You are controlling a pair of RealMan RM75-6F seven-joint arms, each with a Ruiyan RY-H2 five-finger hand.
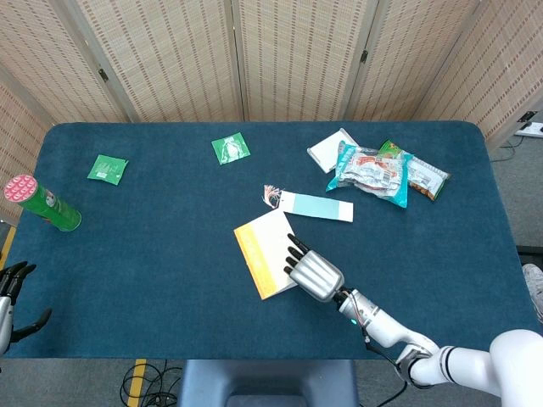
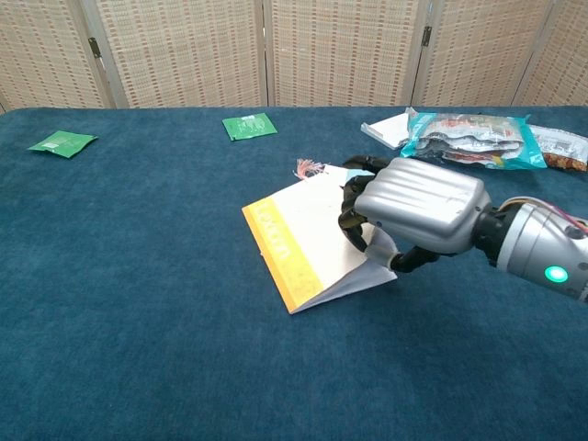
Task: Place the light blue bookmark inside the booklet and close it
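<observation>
The right hand pinches the booklet cover's edge with curled fingers; thin, floppy paper, best lifted by that free edge.

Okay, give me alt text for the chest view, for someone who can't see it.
The robot's right hand grips the right edge of a booklet and lifts its cover, with the booklet still on a dark blue table. Green packets and snack bags lie farther back.
</observation>
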